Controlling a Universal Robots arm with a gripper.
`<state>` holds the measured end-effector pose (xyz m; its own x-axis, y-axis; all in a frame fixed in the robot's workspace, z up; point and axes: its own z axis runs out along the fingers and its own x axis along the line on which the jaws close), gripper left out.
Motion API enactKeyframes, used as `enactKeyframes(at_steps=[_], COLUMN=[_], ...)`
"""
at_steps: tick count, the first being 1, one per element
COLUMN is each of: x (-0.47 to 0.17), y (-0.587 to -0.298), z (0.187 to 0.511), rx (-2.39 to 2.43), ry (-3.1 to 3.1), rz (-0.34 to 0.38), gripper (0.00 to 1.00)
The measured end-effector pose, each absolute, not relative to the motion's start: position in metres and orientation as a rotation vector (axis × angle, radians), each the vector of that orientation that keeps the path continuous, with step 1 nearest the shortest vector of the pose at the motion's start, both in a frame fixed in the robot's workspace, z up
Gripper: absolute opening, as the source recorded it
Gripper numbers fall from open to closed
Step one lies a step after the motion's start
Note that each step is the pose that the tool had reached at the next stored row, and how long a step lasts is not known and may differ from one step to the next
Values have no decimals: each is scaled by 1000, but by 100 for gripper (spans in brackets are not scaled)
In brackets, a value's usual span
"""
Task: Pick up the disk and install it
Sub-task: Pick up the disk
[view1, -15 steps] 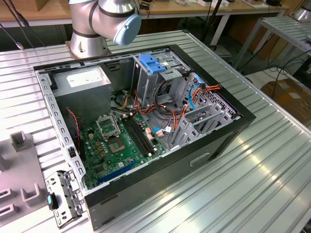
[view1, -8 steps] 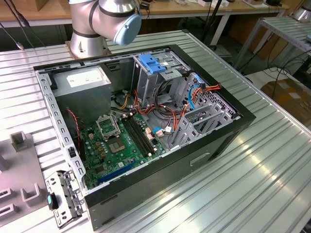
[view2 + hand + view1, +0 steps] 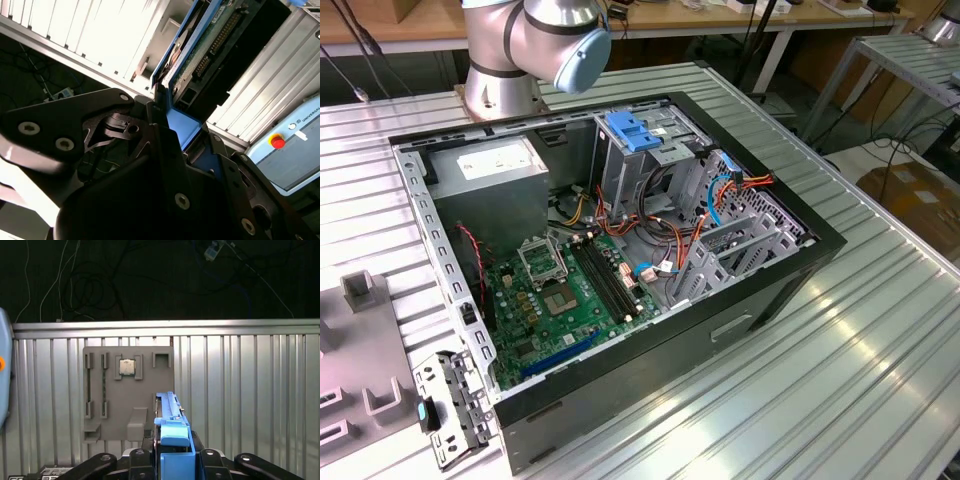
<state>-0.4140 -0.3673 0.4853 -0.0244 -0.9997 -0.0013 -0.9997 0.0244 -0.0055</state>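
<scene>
First wrist view: gripper (image 3: 172, 462) clenched on disk (image 3: 170, 410), held edge-on, glossy blue plastic rails. Second wrist view: its green circuit board (image 3: 209, 49). Ribbed metal table (image 3: 250, 390) behind.

Ribbed table (image 3: 880, 330) bears computer case (image 3: 650, 370) and grey plate (image 3: 370, 345)

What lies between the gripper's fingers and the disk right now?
The blue plastic rails; in the second wrist view the gripper clamps onto them, not directly onto the disk.

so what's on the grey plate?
A chip sits in one pocket of the plate; the disk, held in the gripper, covers one corner.
</scene>
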Motion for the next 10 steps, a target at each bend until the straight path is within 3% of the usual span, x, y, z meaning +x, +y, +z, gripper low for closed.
enactKeyframes(at_steps=[10], x=[-406], y=[-367], z=[485], rx=[-2191], ry=[2245], rz=[-5], gripper=[37])
